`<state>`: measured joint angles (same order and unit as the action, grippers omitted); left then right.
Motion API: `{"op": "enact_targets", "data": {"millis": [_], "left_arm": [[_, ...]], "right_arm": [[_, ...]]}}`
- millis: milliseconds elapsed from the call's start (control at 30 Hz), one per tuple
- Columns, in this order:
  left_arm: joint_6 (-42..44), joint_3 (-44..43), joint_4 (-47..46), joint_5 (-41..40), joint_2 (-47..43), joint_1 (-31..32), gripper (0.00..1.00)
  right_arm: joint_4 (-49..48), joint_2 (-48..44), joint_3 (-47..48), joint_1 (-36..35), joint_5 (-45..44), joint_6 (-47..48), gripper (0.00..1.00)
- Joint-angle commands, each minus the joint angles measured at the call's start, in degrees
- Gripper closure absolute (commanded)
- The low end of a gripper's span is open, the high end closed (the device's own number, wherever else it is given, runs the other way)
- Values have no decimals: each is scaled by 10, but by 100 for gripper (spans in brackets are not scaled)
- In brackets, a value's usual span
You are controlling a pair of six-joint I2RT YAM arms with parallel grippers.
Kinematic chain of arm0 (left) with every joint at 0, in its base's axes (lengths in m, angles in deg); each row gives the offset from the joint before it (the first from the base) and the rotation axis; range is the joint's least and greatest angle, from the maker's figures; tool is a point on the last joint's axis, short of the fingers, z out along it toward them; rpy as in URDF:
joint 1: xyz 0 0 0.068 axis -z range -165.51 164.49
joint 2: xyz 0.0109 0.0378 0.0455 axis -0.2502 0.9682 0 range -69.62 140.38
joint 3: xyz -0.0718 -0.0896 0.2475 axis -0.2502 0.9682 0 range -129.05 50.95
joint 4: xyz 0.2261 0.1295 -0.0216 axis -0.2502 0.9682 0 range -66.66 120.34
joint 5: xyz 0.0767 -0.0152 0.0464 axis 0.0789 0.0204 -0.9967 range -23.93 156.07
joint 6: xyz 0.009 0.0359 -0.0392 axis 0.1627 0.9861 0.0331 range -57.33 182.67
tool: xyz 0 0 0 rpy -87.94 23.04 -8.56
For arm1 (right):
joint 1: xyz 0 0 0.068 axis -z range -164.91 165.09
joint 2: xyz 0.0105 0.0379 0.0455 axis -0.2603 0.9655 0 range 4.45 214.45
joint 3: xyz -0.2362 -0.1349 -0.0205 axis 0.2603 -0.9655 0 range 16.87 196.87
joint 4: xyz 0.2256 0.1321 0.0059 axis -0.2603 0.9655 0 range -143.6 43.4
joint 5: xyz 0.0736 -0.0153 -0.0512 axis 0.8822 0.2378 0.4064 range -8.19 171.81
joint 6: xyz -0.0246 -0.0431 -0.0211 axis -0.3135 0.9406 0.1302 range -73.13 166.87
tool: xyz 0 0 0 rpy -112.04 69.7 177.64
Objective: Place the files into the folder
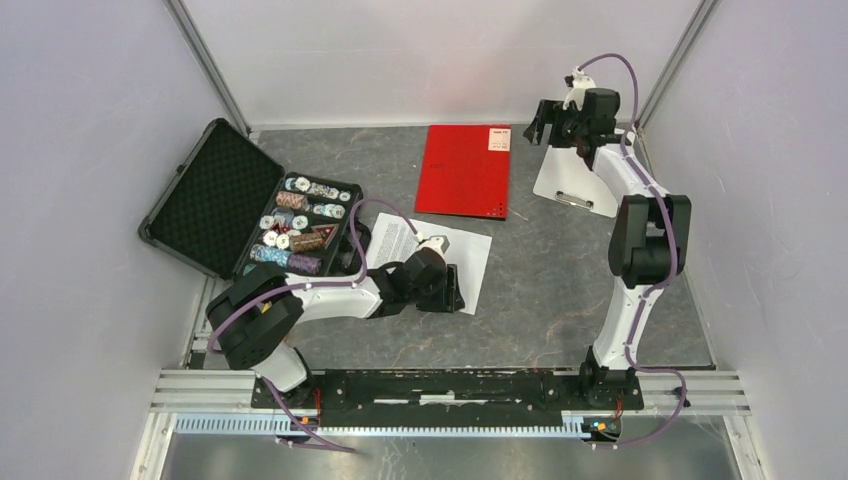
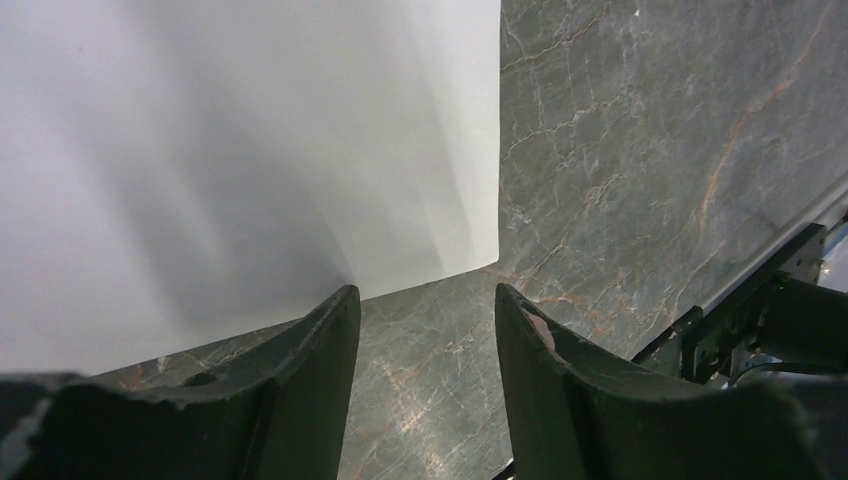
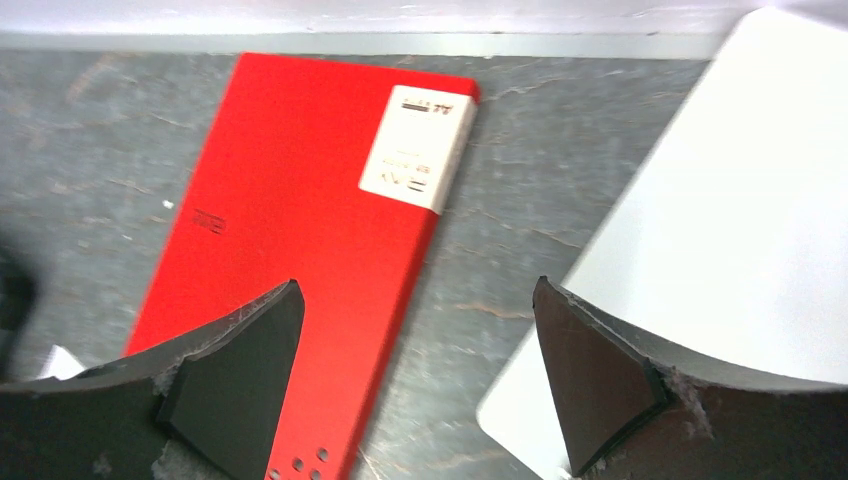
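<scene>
Files (image 1: 472, 255) lie on the table (image 1: 540, 290) near the red folder (image 1: 463, 170). We see the left gripper (image 2: 425, 300) over them, jaws half open, empty. The right gripper (image 3: 415, 300) hangs beside the folder, jaws wide, empty.

Desk (image 1: 540, 300): grey stone-look top, marbled with rust and white veins, smooth, low sheen.
Files (image 1: 472, 252), centre of frame: thin white paper, matt, black print.
Folder (image 1: 462, 170), upper centre: red cover, smooth, satin. White paper label (image 1: 498, 138) at its corner.
Clipboard (image 1: 560, 180), upper right: white, smooth board with a bright metal clip (image 1: 572, 200).
Case (image 1: 205, 200), upper left: black, lid lined with egg-crate foam.
Left hand (image 2: 425, 310): black fingers (image 2: 290, 390), matt, edges chipped and rough.
Rail (image 1: 190, 385), bottom: bare ridged metal.
</scene>
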<state>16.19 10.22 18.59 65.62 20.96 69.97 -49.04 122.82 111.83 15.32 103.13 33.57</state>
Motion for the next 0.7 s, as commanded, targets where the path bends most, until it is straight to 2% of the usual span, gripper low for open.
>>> {"op": "enact_targets", "data": {"millis": [0, 300, 667], "left_arm": [[57, -63, 98, -60, -19, -3, 38], [76, -94, 102, -53, 38, -25, 37], [106, -114, 115, -67, 74, -28, 37]], "right_arm": [[121, -41, -2, 12, -76, 144, 9], [170, -15, -17, 63, -59, 207, 10], [157, 47, -33, 84, -34, 185, 11]]}}
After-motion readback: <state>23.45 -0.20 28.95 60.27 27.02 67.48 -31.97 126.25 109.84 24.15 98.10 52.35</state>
